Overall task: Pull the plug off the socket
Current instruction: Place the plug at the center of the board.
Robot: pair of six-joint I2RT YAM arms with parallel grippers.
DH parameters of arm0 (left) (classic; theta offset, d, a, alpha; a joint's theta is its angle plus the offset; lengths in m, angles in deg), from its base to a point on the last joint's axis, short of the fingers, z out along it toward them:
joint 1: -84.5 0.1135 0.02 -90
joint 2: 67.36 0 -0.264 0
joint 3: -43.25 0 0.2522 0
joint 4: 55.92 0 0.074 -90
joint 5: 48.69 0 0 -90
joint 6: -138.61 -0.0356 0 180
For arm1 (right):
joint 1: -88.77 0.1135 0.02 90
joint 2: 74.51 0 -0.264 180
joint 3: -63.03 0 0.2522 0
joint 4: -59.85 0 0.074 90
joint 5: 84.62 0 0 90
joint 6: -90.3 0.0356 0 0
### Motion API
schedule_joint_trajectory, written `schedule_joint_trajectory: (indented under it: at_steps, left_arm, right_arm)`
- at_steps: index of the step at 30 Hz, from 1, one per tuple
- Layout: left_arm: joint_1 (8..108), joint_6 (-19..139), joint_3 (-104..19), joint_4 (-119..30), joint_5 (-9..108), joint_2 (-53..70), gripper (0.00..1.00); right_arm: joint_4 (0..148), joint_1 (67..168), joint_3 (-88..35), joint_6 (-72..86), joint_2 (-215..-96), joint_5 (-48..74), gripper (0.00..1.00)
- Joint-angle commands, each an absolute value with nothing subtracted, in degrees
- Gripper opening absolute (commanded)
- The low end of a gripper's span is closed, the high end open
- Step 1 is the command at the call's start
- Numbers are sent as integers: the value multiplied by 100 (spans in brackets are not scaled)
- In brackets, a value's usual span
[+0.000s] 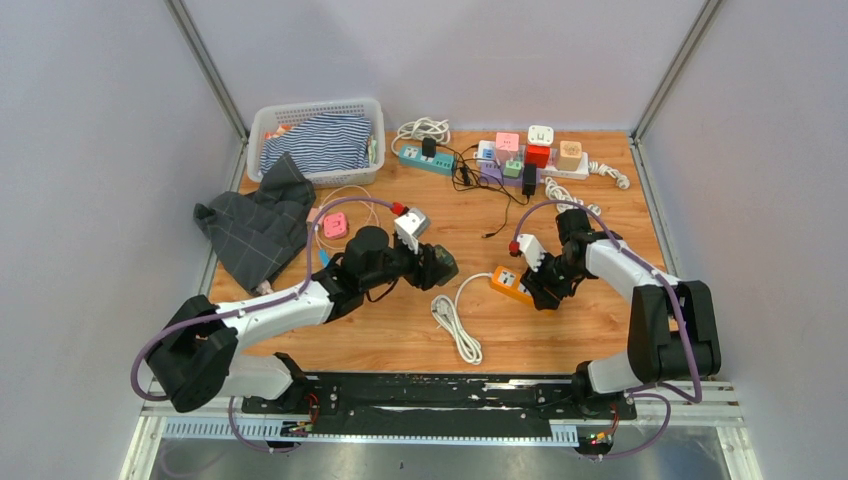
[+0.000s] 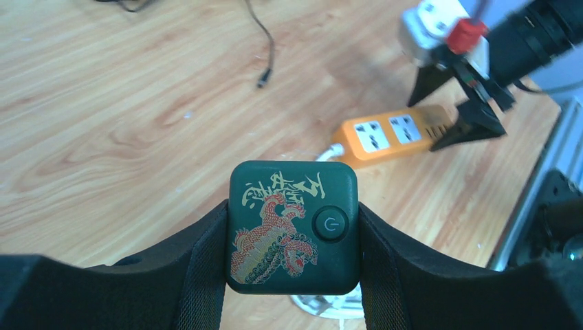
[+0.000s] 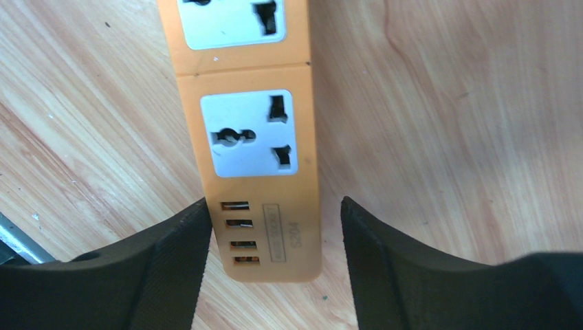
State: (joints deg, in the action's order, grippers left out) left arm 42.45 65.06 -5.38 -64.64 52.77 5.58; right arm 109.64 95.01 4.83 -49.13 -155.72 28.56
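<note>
The left claw (image 2: 292, 223) was clenched on the plug (image 2: 293, 240), a dark green square block with a dragon print, gripping it by two opposite sides above the bench (image 2: 124, 103). The plug sat well apart from the orange power strip (image 3: 247, 82), and both sockets on the strip looked empty, so the pull itself seemed done.

The right claw (image 3: 273, 206) was released, its jaws straddling the USB end of the strip. A gap showed on one side. Whether the other finger touched the strip's edge could not be told.

The main risks were judged as follows:

- The plug's sides looked smooth, so a quick swing or a loosening squeeze could let it slip and drop onto the strip or bench.
- Nothing pinned the strip, so a careless withdrawal of the right claw could drag or twist it.
- The strip's white cable (image 1: 455, 325) lay coiled near both arms and might snag a finger as an arm came down.
</note>
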Motion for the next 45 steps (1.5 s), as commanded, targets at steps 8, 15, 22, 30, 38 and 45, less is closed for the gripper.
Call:
schedule_joint_trajectory:
  at_steps: [8, 15, 22, 30, 38, 45]
  left_arm:
    - [5631, 7245, -205, -6651, 4511, -285, 0]
    - [6592, 7781, -128, -6651, 4444, -316, 0]
    - [7003, 8209, -129, -6565, 4010, -149, 0]
    - [7317, 8859, -290, -5839, 2895, 114, 1]
    - [7390, 9220, -436, -5265, 2318, 211, 8]
    - [7452, 9395, -506, -5002, 2147, 270, 18]
  right_arm:
    - [10892, 9319, 487, -4829, -14972, 2745, 74]
    - [10749, 9304, 558, -4849, -14740, 2685, 74]
    - [10701, 9290, 585, -4866, -14723, 2616, 75]
    - [10692, 9290, 603, -4891, -14749, 2588, 75]
    - [10687, 9286, 612, -4884, -14786, 2584, 75]
    - [10656, 9287, 629, -4874, -14799, 2560, 75]
